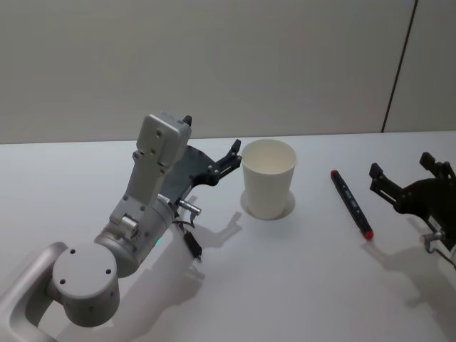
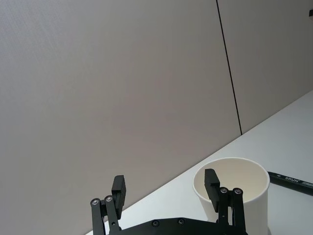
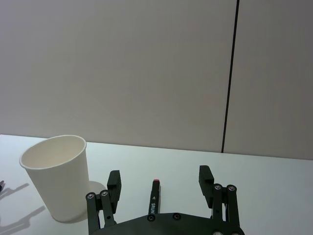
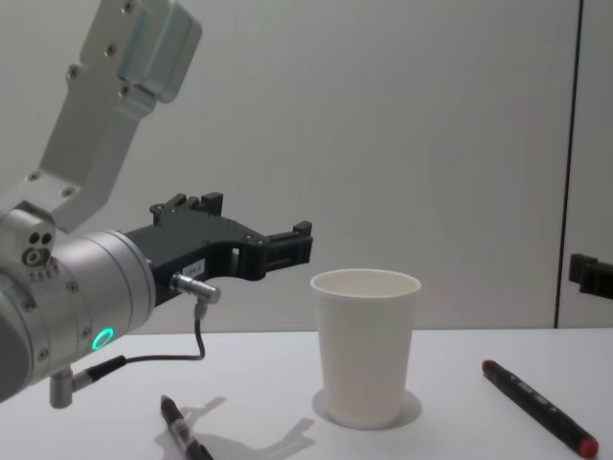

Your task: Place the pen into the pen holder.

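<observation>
Two grippers spread & empty: your R gripper [image 1: 401,165] is just beside the pen [image 1: 350,203] lying flat right of the pen holder [image 1: 268,178], L gripper [image 2: 165,183] hovers by its left rim, so an off-centre pinch could roll the pen, a bump could tip the holder.

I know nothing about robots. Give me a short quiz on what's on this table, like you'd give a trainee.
1. True or false: a pen already stands in the pen holder.
2. Which is nearer the red-tipped pen? A: left end effector. B: right end effector.
3. Fill in: both end effectors are ____, holding nothing.
Key: 1 false; 2 B; 3 open.
</observation>
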Tool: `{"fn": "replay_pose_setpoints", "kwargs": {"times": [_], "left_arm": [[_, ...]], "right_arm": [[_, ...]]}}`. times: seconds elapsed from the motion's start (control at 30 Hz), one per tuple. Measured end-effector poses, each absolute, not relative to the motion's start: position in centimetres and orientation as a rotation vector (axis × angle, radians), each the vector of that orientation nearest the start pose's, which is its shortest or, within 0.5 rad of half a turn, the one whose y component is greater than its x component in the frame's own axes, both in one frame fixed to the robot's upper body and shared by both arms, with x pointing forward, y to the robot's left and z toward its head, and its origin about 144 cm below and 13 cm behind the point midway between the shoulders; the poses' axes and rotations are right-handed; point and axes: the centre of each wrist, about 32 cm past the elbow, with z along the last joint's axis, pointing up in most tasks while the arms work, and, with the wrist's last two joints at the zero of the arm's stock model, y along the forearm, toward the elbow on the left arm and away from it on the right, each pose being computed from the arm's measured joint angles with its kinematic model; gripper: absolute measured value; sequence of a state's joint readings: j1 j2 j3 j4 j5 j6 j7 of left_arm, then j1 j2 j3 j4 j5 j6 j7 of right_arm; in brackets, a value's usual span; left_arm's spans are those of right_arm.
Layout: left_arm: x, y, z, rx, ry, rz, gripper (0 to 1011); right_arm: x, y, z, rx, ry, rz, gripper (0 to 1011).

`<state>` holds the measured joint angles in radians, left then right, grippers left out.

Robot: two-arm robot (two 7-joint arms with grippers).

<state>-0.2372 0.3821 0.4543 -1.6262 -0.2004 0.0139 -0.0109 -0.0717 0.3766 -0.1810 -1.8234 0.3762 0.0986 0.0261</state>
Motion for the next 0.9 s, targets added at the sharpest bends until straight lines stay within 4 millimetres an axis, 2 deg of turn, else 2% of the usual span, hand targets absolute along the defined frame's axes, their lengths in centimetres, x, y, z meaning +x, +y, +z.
{"fn": "replay_pose_setpoints", "kwargs": {"times": [0.47, 0.9], "left_arm": [[49.2, 19.8, 120.4, 0.061, -0.268, 1.124, 1001], [49.2, 19.8, 120.4, 0.061, -0.268, 1.124, 1001]], "right_arm": [[43.3, -25.2, 120.4, -0.017, 0.071, -1.319, 1001], [44.4, -24.3, 121.5, -0.114, 0.156, -1.370, 1001]]}}
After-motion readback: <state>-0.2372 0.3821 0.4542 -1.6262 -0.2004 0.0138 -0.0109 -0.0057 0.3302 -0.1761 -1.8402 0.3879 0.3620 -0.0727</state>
